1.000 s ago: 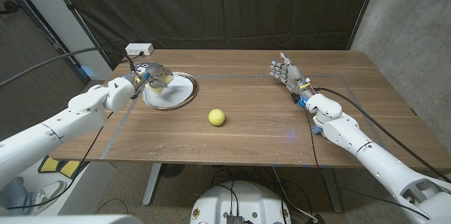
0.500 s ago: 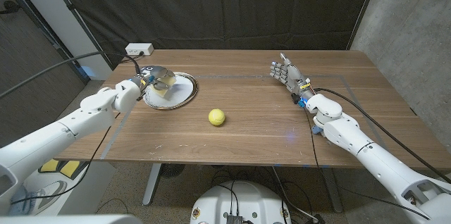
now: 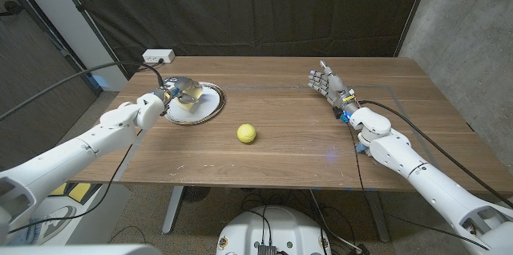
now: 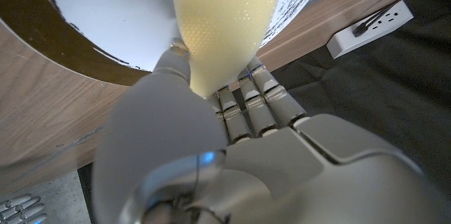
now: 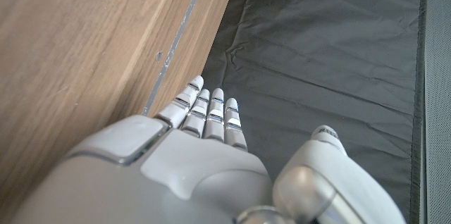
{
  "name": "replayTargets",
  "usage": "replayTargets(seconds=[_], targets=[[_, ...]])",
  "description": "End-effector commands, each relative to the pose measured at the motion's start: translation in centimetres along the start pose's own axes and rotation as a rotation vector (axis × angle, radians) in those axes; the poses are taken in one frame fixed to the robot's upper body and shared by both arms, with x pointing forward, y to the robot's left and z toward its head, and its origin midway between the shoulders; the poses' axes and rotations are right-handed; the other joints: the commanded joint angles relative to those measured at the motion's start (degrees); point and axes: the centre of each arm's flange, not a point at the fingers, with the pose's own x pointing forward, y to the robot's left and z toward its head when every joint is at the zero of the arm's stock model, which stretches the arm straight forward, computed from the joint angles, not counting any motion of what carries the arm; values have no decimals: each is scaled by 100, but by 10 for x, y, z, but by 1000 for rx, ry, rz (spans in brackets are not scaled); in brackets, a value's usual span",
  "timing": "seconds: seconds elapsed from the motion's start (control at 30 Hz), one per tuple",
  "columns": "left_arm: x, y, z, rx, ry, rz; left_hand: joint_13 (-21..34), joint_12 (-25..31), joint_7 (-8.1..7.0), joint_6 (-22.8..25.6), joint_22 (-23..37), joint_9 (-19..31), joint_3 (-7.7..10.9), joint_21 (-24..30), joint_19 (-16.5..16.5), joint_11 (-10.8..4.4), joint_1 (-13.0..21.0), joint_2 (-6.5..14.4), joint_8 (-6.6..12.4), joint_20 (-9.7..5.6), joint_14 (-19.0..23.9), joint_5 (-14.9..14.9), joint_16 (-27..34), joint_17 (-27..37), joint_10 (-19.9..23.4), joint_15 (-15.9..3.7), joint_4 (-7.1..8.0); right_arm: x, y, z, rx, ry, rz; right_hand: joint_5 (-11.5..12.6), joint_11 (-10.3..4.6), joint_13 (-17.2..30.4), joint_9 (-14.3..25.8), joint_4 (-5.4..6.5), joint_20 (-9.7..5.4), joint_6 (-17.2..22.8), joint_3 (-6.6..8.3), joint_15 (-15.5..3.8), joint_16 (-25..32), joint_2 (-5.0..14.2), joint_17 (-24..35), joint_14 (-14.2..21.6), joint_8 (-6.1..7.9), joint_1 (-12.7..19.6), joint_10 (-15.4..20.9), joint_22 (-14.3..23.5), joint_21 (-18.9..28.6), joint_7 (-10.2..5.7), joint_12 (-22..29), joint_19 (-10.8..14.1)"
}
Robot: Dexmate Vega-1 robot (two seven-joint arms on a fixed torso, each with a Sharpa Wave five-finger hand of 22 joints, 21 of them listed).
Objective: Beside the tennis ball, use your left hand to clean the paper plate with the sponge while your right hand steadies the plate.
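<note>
On the wooden table (image 3: 288, 139), the tennis ball (image 3: 246, 133) serves as the landmark. Left of it and farther back lies the paper plate (image 3: 204, 104), white with a dark rim, near the table's left rear corner. The left hand (image 3: 172, 93) is over the plate's left part, gripping the pale yellow sponge (image 4: 222, 23); the left wrist view shows the sponge pinched between thumb and fingers (image 4: 243, 104) and pressed against the plate's white surface. Well to the right of the ball, near the table's back edge, the right hand (image 3: 327, 83) holds nothing, fingers straight and close together, far apart from the plate. Behind the plate, at the table's left rear corner, sits a white power strip (image 3: 159, 55).
</note>
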Motion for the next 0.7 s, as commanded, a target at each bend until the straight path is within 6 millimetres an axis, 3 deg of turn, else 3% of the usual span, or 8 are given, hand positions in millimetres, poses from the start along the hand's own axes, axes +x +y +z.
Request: replayTargets(seconds=[0.03, 0.13, 0.27, 0.6, 0.7], targets=[[3, -5, 2, 19, 18, -12, 27, -5, -85, -82, 20, 0, -31, -130, -388, -52, -109, 7, -57, 186, -254, -7, -6, -3, -99, -567, 47, -3, 0, -1, 6, 8, -2, -13, 38, 31, 25, -27, 12, -1, 8, 28, -13, 59, 19, 35, -14, 5, 6, 28, -1, -17, -3, 39], [2, -5, 2, 31, 23, -22, 43, -31, -117, -181, 13, 2, -72, -218, -709, -125, -169, -20, -106, 343, -540, -16, -26, -19, -259, -472, 67, -3, 2, -2, 1, 8, 3, -13, 38, 31, 25, -29, 12, 0, 7, 29, -13, 60, 19, 36, -13, 5, 4, 28, -3, -17, -4, 38], [2, -5, 2, 41, 25, -30, 44, -49, -155, -287, 8, 2, -98, -250, -876, -139, -206, -39, -148, 382, -639, -19, -16, -26, -362, -466, 80, -3, 3, -3, 4, 11, 4, -14, 43, 31, 25, -32, 11, -1, 7, 27, -13, 62, 19, 36, -14, 5, 4, 28, -6, -17, -5, 40], [-3, -7, 3, 65, 26, -38, 21, -92, -257, -508, -4, 3, -226, -249, -1188, -69, -367, -168, -216, 320, -994, -34, -27, -68, -721, -488, 125, 1, 6, -5, 3, 16, 11, -14, 37, 31, 25, -38, 13, 6, 6, 35, -15, 65, 19, 34, -11, 5, 0, 28, -12, -21, -7, 42], [-7, -4, 3, 66, 23, -28, 10, -27, -189, -411, 4, 2, -244, -127, -967, -51, -412, -148, -166, 246, -872, -26, 50, -70, -648, -499, 151, 3, 7, -5, 7, 19, 11, -14, 33, 31, 25, -40, 14, 5, 5, 36, -15, 66, 19, 34, -12, 5, 3, 28, -14, -23, -5, 42]])
